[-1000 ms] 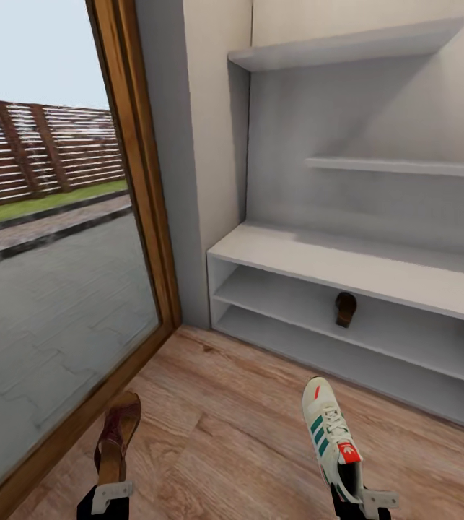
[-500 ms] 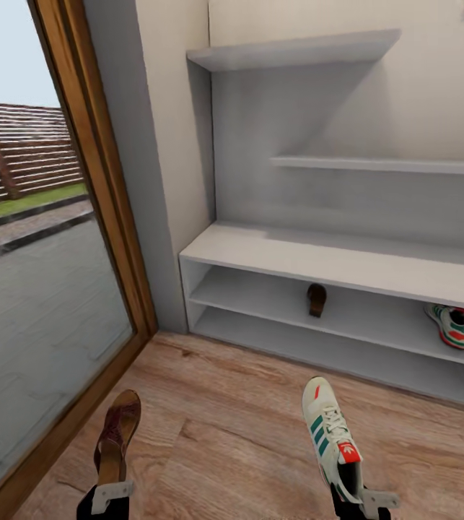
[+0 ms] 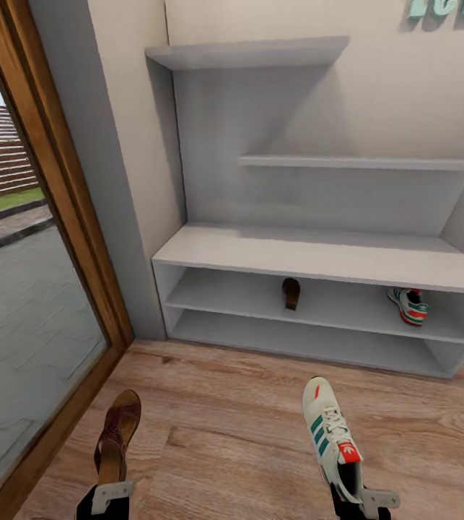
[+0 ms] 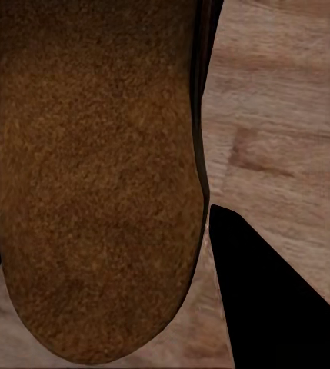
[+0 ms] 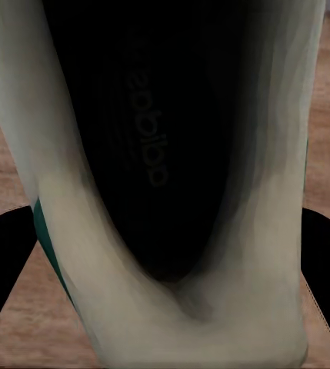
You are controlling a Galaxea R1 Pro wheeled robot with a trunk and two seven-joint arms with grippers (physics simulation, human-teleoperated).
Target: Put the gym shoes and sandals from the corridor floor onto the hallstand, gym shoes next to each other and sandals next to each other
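Note:
My left gripper (image 3: 109,485) is shut on the heel of a brown sandal (image 3: 117,435), held above the corridor floor (image 3: 224,433); its tan insole (image 4: 95,177) fills the left wrist view. My right gripper (image 3: 353,492) is shut on the heel of a white gym shoe (image 3: 329,433) with green stripes; its dark opening (image 5: 157,154) faces the right wrist camera. Ahead stands the pale hallstand (image 3: 296,256). On its middle shelf lie the other sandal (image 3: 291,292) and, well to its right, the other gym shoe (image 3: 408,304).
A wood-framed glass door (image 3: 58,238) runs along the left, showing paving and a fence outside. Two staggered wall shelves (image 3: 253,52) hang above the bench, with teal letters (image 3: 444,7) at the top right. Floor planks lie between me and the rack.
The whole view has swung rightward: the hallstand has slid left and more of its right end and the teal letters show. Both grippers keep their shoes in the same place in view.

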